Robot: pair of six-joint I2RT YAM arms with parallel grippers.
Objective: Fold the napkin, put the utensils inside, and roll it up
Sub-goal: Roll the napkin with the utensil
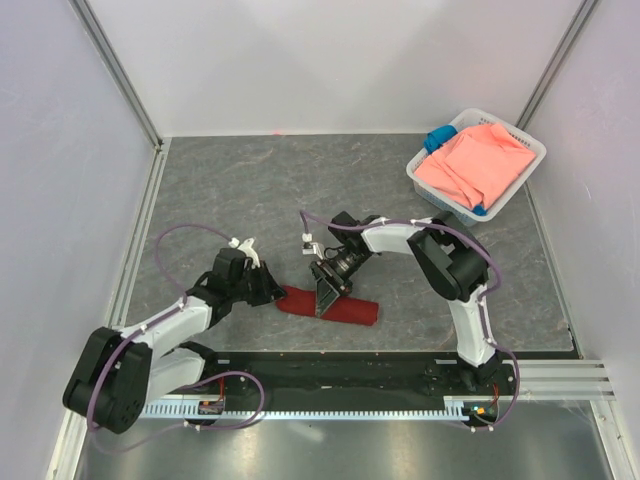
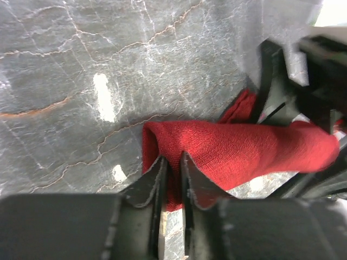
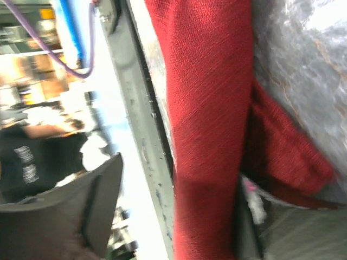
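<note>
napkin (image 1: 355,312): maroon, rolled into a narrow bundle. It lies flat on the grey marbled bench (image 1: 250,190), near the front edge and between the two arms. Its long axis runs left-right, with the right end slightly nearer the front rail.

left gripper (image 1: 272,290): low over the bench at the roll's left end. In the left wrist view the jaws are nearly together, with only a thin slot between them. Red cloth sits in that slot, so it reads as a pinch on the end of the napkin. The fingers (image 2: 157,181) lie over the end fold, and the rest of the roll runs off to the right.

right gripper (image 1: 328,295): down on the middle of the roll, wrist pointing toward the front rail. Jaws are spread and straddle the bundle. In the right wrist view one finger (image 3: 87,211) stands well clear of the cloth, with bright background showing in the gap. The other side is mostly hidden behind the roll. A loose flap of napkin sticks out on the bench side.

Can't make out any cutlery in these views.

Back right corner: white basket (image 1: 432,192) holding a salmon-pink cloth (image 1: 475,165) and a blue cloth (image 1: 438,138), well apart from the napkin.
</note>
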